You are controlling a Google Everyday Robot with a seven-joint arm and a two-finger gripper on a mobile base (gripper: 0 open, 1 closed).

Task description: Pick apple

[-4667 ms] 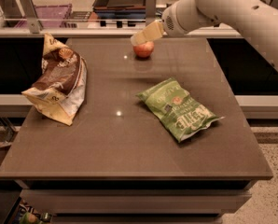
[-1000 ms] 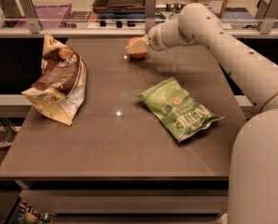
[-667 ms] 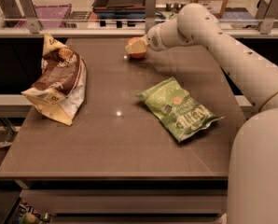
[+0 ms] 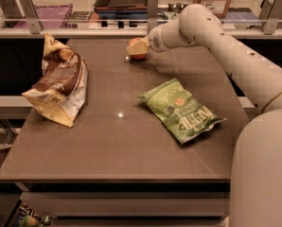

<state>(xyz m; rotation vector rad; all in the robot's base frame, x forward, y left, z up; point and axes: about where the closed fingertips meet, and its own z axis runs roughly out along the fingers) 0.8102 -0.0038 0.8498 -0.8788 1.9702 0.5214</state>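
Note:
The apple (image 4: 139,53) is small and red-orange and sits at the far middle of the brown table (image 4: 117,145). My gripper (image 4: 136,47) reaches in from the right on the long white arm (image 4: 216,37). Its pale fingers (image 4: 133,43) close around the apple's middle. The apple is at or just above the table surface, and its middle is hidden by the fingers.
A green snack bag (image 4: 181,110) lies right of centre, under the arm's path. A brown and white snack bag (image 4: 59,86) lies at the left. A railing with posts (image 4: 153,6) and trays runs behind the far edge. The robot's body (image 4: 261,174) fills the right foreground.
Since the earliest frame the arm has swung lower over the table's right side, and the gripper and the apple have shifted slightly left. Over the last second nothing has visibly moved.

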